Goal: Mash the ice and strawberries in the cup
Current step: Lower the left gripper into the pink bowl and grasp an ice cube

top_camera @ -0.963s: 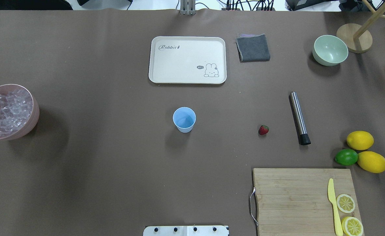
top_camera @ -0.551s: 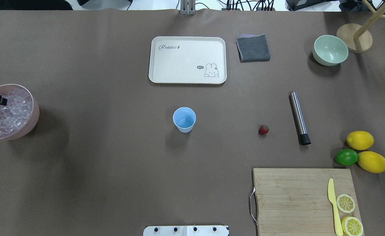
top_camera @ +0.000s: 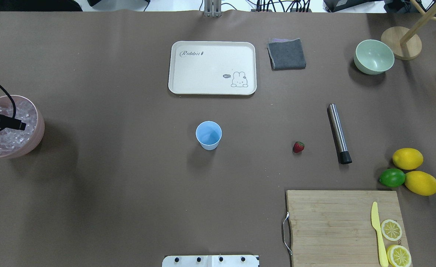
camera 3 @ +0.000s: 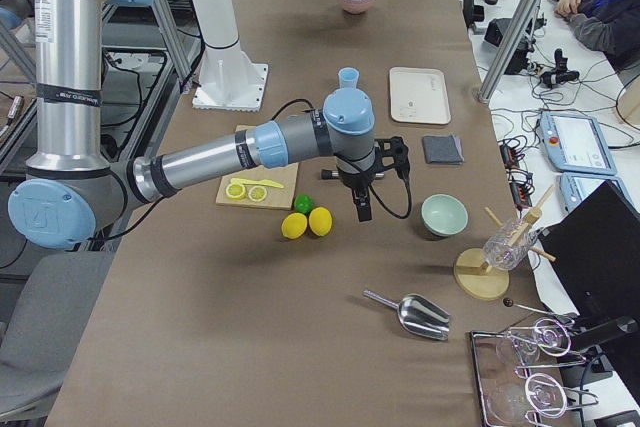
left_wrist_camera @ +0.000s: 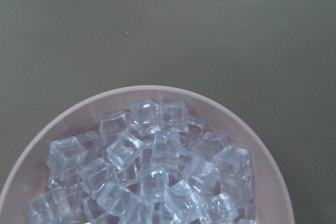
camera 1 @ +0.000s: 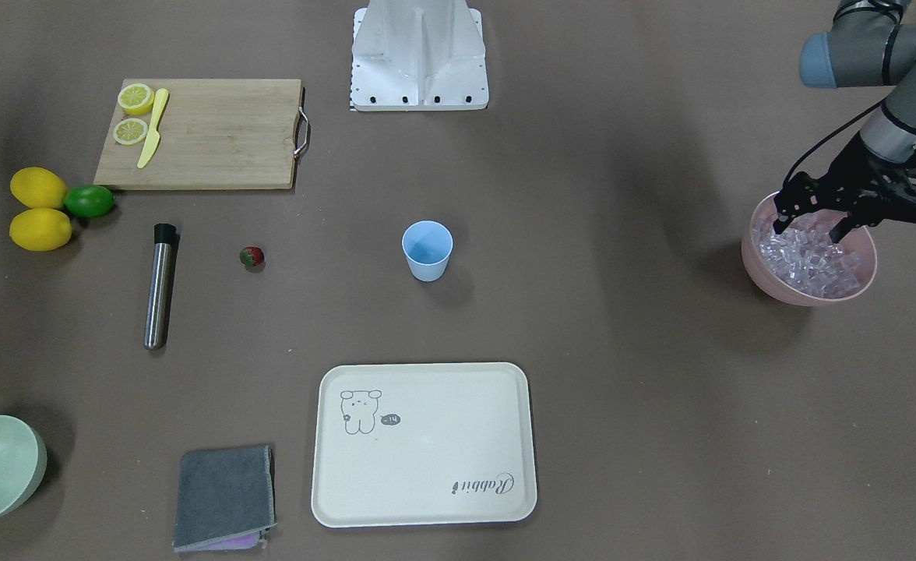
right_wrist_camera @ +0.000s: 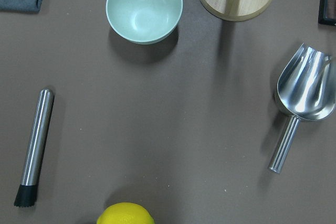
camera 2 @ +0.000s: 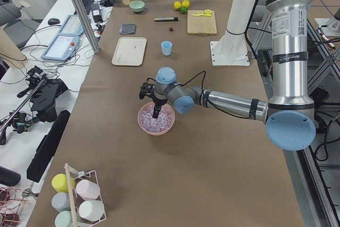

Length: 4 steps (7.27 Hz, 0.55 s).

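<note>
1. Nearest the robot's base lies a rectangular bamboo cutting board with a metal handle. On it are a pale yellow plastic knife and two lemon halves, cut faces up.
2. Just beyond the board, two glossy yellow lemons and a green lime sit bunched together.
3. The right gripper hangs over this part of the table, pointing down. It shows only in the side view, so I cannot tell how its fingers stand.
4. At mid-table the cup stands upright on the brown table cover. It is smooth light blue plastic with a round mouth and tapers to its base.
5. Well to its right lies the strawberry, small, red and green-topped. Past it lies a brushed-steel rod with a black end.
6. At the table's left edge, well apart from the cup, the ice is heaped in a round pink bowl. The ice is clear, glassy cubes with soft edges.
7. The left gripper is over that bowl with its black fingers spread wide. The tips are down at the top of the heap; I cannot tell whether they touch it.
8. Farthest off lie a cream rectangular tray with a rabbit print, a folded grey cloth and a pale green bowl.
</note>
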{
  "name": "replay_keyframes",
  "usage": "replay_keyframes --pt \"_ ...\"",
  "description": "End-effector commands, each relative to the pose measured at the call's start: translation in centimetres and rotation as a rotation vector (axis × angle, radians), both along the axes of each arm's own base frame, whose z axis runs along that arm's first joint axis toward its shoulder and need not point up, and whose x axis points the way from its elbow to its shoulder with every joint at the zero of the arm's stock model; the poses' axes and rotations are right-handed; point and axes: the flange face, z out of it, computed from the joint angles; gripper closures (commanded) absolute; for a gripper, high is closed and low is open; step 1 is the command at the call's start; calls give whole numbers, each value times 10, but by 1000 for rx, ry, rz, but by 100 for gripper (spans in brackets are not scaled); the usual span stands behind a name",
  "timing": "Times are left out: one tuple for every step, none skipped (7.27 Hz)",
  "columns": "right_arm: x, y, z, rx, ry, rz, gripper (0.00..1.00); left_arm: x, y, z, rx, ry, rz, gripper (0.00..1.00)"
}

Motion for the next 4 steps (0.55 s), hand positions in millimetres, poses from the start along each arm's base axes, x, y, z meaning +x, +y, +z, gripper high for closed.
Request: replay_keyframes --pt "0 0 -1 1 0 0 0 1 0 11 28 -23 37 36" --pt "0 0 -1 1 0 0 0 3 -2 14 25 -24 41 36" --pt "0 0 -1 1 0 0 0 3 -2 15 25 -26 42 36" --pt "0 0 0 1 1 0 0 4 -4 15 25 -26 42 36"
